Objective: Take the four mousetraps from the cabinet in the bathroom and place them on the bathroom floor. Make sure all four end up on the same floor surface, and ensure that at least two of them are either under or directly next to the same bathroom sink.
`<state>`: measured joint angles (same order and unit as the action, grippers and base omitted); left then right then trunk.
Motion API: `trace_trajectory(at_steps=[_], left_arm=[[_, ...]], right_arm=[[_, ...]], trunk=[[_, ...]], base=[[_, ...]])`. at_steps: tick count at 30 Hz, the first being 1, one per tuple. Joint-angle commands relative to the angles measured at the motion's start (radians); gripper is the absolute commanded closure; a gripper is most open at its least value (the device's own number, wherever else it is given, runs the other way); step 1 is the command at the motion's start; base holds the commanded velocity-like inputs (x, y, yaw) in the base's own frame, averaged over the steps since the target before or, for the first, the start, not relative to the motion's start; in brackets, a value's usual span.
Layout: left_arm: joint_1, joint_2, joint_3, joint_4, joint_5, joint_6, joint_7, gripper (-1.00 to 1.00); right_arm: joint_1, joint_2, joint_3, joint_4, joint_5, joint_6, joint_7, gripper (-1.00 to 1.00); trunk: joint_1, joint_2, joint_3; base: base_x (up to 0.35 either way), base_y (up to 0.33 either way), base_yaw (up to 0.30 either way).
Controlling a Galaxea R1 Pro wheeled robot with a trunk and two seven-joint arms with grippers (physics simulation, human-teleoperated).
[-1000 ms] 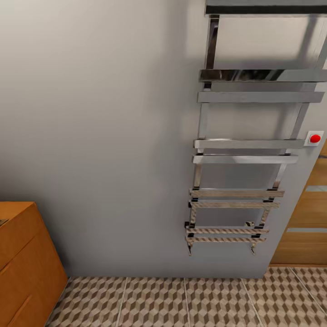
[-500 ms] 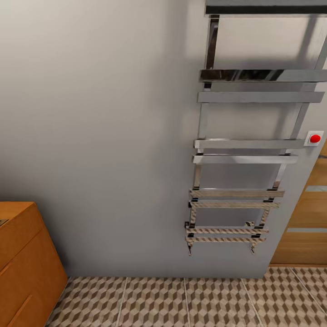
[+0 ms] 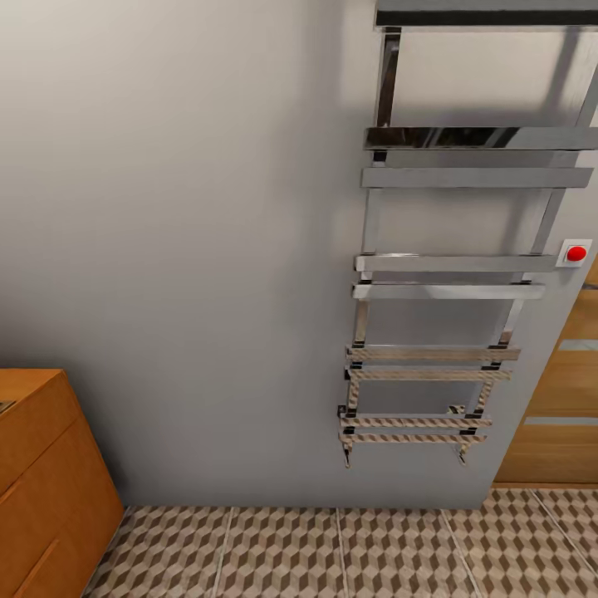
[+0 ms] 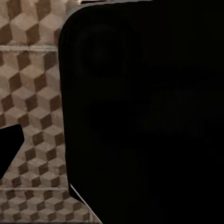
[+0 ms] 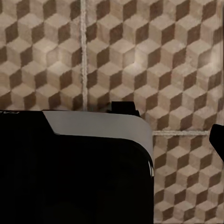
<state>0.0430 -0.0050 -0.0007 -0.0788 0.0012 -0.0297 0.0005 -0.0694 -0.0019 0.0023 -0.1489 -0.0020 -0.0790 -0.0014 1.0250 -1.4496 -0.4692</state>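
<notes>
A grey wall [image 3: 183,249] is faced in the head view, with a chrome towel radiator [image 3: 448,274] mounted on it and a red button [image 3: 575,253] just beside the radiator. A corner of the orange-brown cabinet [image 3: 41,465] is seen at lower left, drawers shut, contents hidden. The cube-patterned bathroom floor [image 3: 332,552] runs along the wall's foot. Dark robot bodywork [image 4: 149,121] is recorded over floor tiles in both wrist views. The state of either claw cannot be told.
</notes>
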Motion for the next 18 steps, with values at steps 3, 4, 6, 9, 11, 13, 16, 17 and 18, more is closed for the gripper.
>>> trace_trajectory(at_steps=[3,4,6,9,11,13,16,17,18], left_arm=[[-0.017,0.004,0.000,-0.019,-0.001,-0.018,0.004,-1.00],[-0.023,0.005,0.000,-0.024,-0.002,-0.024,0.005,-1.00],[-0.034,0.005,0.000,-0.036,-0.002,-0.035,0.006,-1.00],[-0.052,0.004,0.002,-0.053,-0.001,-0.033,0.020,-1.00],[-0.063,0.001,0.002,-0.064,0.000,-0.022,0.031,-1.00],[-0.075,-0.001,0.003,-0.075,0.001,-0.011,0.042,-1.00],[-0.092,-0.001,0.003,-0.092,0.001,0.006,0.059,-1.00],[-0.098,0.003,0.008,-0.098,0.001,0.011,0.065,-1.00],[-0.103,0.004,0.012,-0.104,0.001,0.017,0.070,-1.00]], right_arm=[[-0.008,0.000,0.001,-0.016,0.000,-0.020,0.000,-1.00],[-0.011,0.000,0.001,-0.022,0.000,-0.026,0.000,-1.00],[-0.014,0.000,0.001,-0.033,0.000,-0.037,0.000,-1.00],[-0.024,0.004,0.001,-0.050,-0.004,-0.054,-0.001,-1.00],[-0.028,0.005,0.000,-0.062,-0.006,-0.065,-0.002,-1.00],[-0.040,0.005,-0.002,-0.073,-0.007,-0.076,-0.002,-1.00],[-0.057,0.005,-0.004,-0.090,-0.008,-0.093,-0.002,-1.00],[-0.063,0.003,-0.006,-0.096,-0.009,-0.087,-0.002,-1.00],[-0.068,0.003,-0.006,-0.101,-0.009,-0.082,-0.002,-1.00]], trunk=[[0.000,0.000,-0.001],[0.000,0.000,-0.001],[0.000,0.000,-0.001],[0.000,0.000,-0.001],[0.000,0.000,-0.001],[0.000,0.000,-0.001],[0.000,0.000,-0.001],[0.000,0.000,-0.001],[0.000,0.000,-0.001]], base=[[0.000,0.000,0.000],[0.000,0.000,0.000],[0.000,0.000,0.000],[0.000,0.000,0.000],[0.000,0.000,0.000],[0.000,0.000,0.000],[0.000,0.000,0.000],[0.000,0.000,0.000],[0.000,0.000,0.000]])
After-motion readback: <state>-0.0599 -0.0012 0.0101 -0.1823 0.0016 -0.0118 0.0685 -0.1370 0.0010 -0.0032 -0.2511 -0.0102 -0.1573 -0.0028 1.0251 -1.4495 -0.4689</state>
